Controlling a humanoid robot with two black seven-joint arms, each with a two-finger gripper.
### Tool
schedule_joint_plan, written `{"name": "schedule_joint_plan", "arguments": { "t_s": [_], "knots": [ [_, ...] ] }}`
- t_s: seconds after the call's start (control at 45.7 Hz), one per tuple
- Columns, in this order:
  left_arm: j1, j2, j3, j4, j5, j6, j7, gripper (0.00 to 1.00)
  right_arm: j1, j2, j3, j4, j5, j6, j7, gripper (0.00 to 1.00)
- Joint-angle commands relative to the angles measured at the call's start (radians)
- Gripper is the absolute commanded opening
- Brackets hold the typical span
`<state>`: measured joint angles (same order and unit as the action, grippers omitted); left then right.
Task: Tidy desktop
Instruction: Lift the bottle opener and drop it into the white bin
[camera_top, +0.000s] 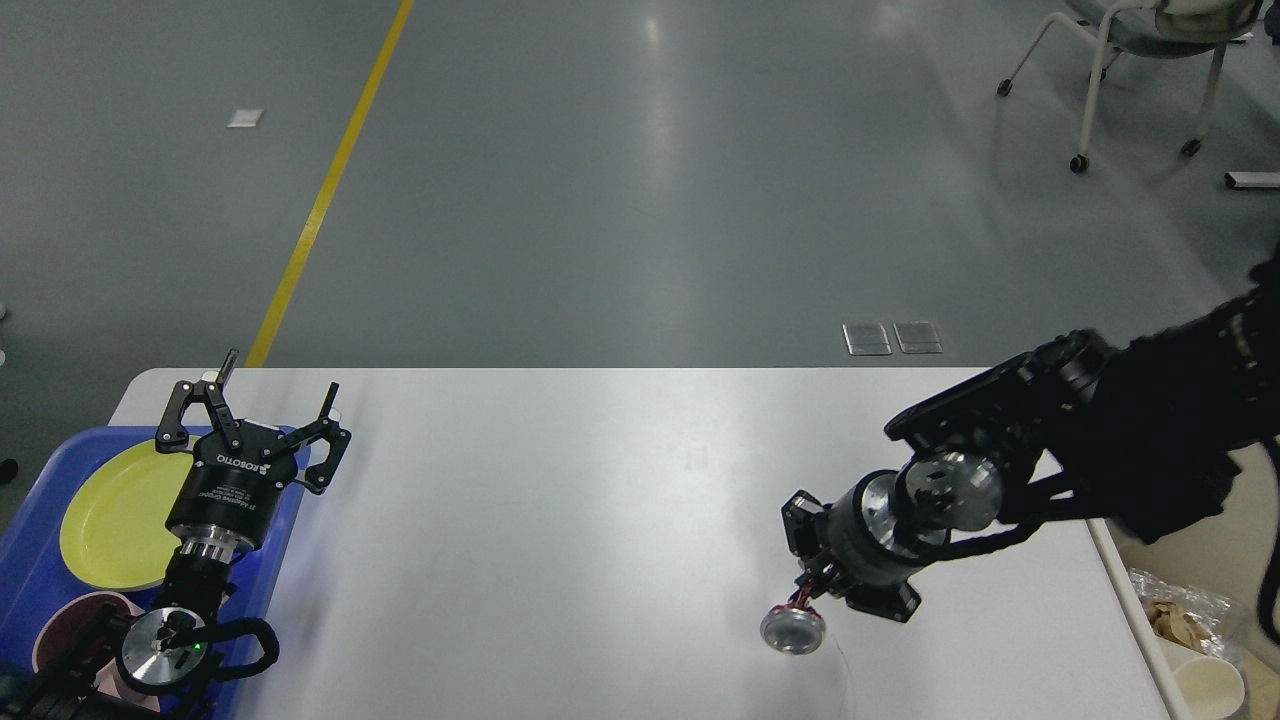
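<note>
In the head view, the white desktop (560, 520) is filling the lower half of the frame, with grey floor and a yellow line (330, 180) running beyond it. At lower left, the left gripper (268, 392) is hovering over the edge of a blue tray (275, 575), its two fingers spread wide apart and holding nothing; white lettering on its black body is reading "ROBOTIQ", while the smaller print beneath is too fine to read. In the tray a yellow plate (115, 515) is lying flat, and a pink cup (75, 620) is sitting at the bottom left corner. At lower right, the right gripper (812, 592) is pointing down and left, pinching a crushed red drink can (793, 630) just above the desktop. At the far right edge, a beige bin (1200, 660) is holding crumpled wrappers and a paper cup (1210, 688). A wheeled chair (1120, 60) is standing at upper right.
</note>
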<state>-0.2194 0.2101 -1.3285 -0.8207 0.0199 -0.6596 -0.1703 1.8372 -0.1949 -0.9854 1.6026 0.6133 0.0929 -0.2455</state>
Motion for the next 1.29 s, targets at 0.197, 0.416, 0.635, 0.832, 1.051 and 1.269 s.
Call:
{"name": "schedule_joint_plan", "arguments": {
  "t_s": [0.197, 0.416, 0.635, 0.832, 1.051, 1.269],
  "knots": [
    [0.0, 0.0, 0.0, 0.0, 0.0, 0.0, 0.0, 0.96, 0.477, -0.066, -0.131, 0.138, -0.291, 0.468, 0.003, 0.0],
    [0.0, 0.0, 0.0, 0.0, 0.0, 0.0, 0.0, 0.96, 0.602, -0.087, -0.167, 0.14, -0.299, 0.538, 0.008, 0.0],
    [0.0, 0.0, 0.0, 0.0, 0.0, 0.0, 0.0, 0.96, 0.596, -0.09, -0.223, 0.128, -0.294, 0.478, 0.012, 0.0],
    [0.0, 0.0, 0.0, 0.0, 0.0, 0.0, 0.0, 0.96, 0.515, -0.179, -0.354, 0.048, -0.31, 0.369, 0.014, 0.0],
    [0.0, 0.0, 0.0, 0.0, 0.0, 0.0, 0.0, 0.96, 0.213, -0.402, -0.375, -0.308, -0.423, 0.361, 0.015, 0.0],
    [0.0, 0.0, 0.0, 0.0, 0.0, 0.0, 0.0, 0.96, -0.202, -0.508, -0.187, -0.749, -0.423, 0.358, 0.029, 0.0]
  ]
}}
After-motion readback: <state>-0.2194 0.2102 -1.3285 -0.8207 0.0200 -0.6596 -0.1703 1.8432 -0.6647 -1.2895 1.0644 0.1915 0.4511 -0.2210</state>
